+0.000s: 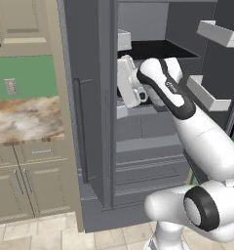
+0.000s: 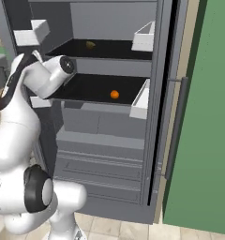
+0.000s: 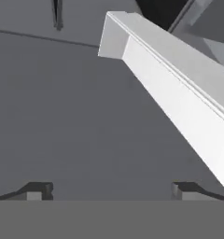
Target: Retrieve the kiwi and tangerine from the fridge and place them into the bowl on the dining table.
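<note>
Kitchen setting: beige cabinets (image 1: 21, 185) and a marbled counter (image 1: 24, 119) under a green wall (image 1: 26, 75) stand to the left of the fridge (image 1: 89, 122). A second green wall (image 2: 203, 117) stands to the right of the fridge. The floor is tan tile (image 1: 36, 234).

Fridge: slate-grey, with its doors standing open. The interior is dark, with two black shelves one above the other and grey drawers below. White bins (image 2: 143, 36) hang on the inner faces of the doors. A long dark bar handle (image 1: 81, 129) runs down the left door.

Tangerine (image 2: 114, 94): rests on the lower shelf (image 2: 93, 89), toward its front right, near a white bin (image 2: 141, 102). It lies apart from the arm.

A small dark yellowish item (image 2: 90, 44) lies on the upper shelf; its identity cannot be told.

Arm: rises from the base and reaches into the left side of the fridge opening at the level of the lower shelf.

Gripper (image 3: 111, 190): jaws stand spread to their widest. The two dark fingertips (image 3: 39, 190) sit far apart at the bottom of the hand view. Nothing lies between them, and they touch nothing. Ahead of the fingertips is a flat grey fridge panel. A white bin (image 3: 179, 88) crosses the hand view diagonally to the right, beside but apart from the right fingertip.
</note>
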